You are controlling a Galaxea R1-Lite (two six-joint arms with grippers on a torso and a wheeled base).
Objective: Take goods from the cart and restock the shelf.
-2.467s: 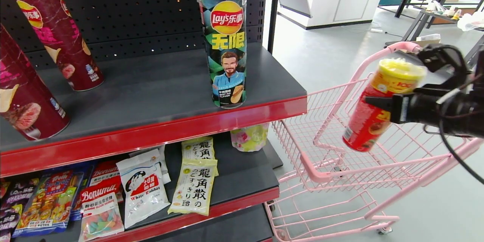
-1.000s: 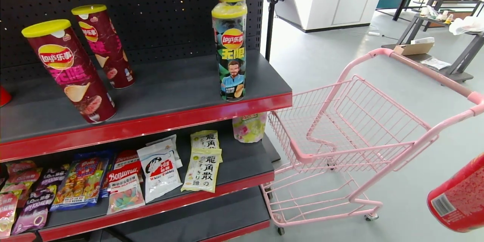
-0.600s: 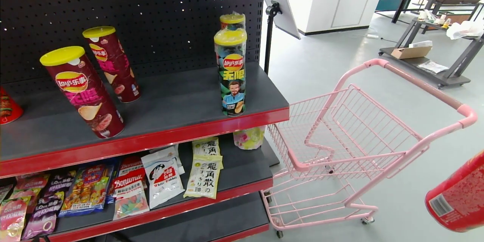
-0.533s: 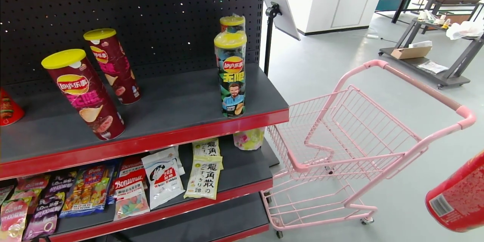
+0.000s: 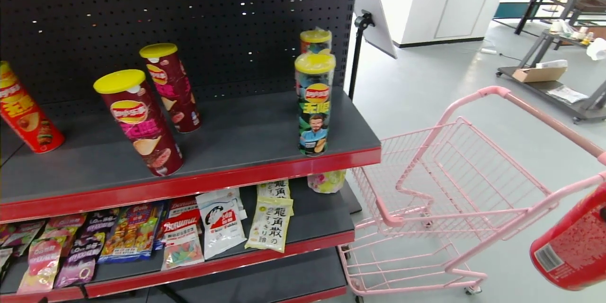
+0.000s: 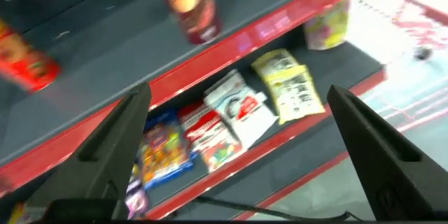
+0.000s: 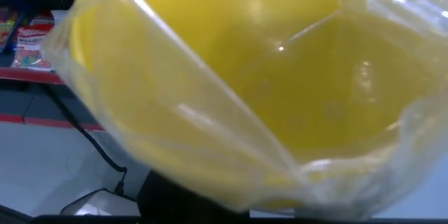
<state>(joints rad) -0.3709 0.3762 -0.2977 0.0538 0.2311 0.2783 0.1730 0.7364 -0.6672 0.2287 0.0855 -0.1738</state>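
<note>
**A:** Entry one, left gripper [image 6: 238, 91]: state?

**B:** Fingers [image 6: 105, 161] spread wide, nothing between them. Position: in front of the shelf [image 6: 231, 45], facing its red edge and the snack bags [image 6: 238, 115] on the tier below.

**A:** Entry two, right gripper?

**B:** Closed on the red can [image 5: 570, 246]; the can itself covers the grip. Its yellow lid [image 7: 231, 70], under clear film, sits close against the wrist camera.

**A:** Location of the red can?

**B:** In the air, tilted, base lowest, near the handle end of the cart [image 5: 544, 121]. Well apart from the shelf.

**A:** Cart?

**B:** Pink wire, standing just beside the shelf's right end.

**A:** Shelf stock, top tier?

**B:** Two maroon cans [image 5: 139, 120] mid-board, one behind the other. Two patterned cans [image 5: 315, 104] at the right end, the front one at the red edge. One orange-red can [image 5: 23, 109] at the far left.
</note>
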